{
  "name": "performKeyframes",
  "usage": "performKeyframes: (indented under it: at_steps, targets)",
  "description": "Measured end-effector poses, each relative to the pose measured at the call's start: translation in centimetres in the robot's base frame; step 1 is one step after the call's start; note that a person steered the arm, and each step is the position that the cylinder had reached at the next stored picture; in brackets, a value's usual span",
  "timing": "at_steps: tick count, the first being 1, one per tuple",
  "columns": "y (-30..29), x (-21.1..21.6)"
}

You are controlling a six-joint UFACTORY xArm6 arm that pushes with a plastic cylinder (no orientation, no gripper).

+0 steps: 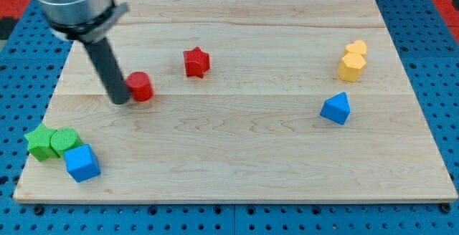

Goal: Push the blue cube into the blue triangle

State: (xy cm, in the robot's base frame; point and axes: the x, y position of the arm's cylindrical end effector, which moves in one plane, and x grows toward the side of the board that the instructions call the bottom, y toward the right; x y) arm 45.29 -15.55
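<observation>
Pale wooden board [237, 156] lies on a blue perforated base [445, 84], with a strip of red showing at the far corners. My tip [120, 100] rests on the board in its far left part, touching or just beside the left side of a red cylinder [140, 87]. Being a plain rod, it has nothing to spread or press together, and it holds nothing. A red star [196, 61] sits a little farther right and farther back, apart from the cylinder.

The blue cube [82, 162] sits at the near left corner of the board, well apart from my tip: it lies nearer than the tip and slightly to its left. Just beside the cube, on its far left side, a green cylinder [64, 142] touches or nearly touches it, and a green star [39, 142] presses against the cylinder's left.

The blue triangle [336, 109] stands on the right half of the board, far across from the cube and well apart from my tip. Beyond it, near the far right edge, two yellow blocks sit together: a yellow hexagon [351, 66] in front and a smaller yellow block [356, 47] behind, its shape unclear.
</observation>
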Motion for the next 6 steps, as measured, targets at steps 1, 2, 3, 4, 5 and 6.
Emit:
performKeyframes:
  at_steps: [1, 2, 3, 4, 5, 6]
  targets:
    - [2.6, 0.3]
    - [6.7, -2.0]
    - [2.1, -1.6]
    - [-10.4, -3.7]
    - [-14.8, -2.7]
    - [-14.9, -0.4]
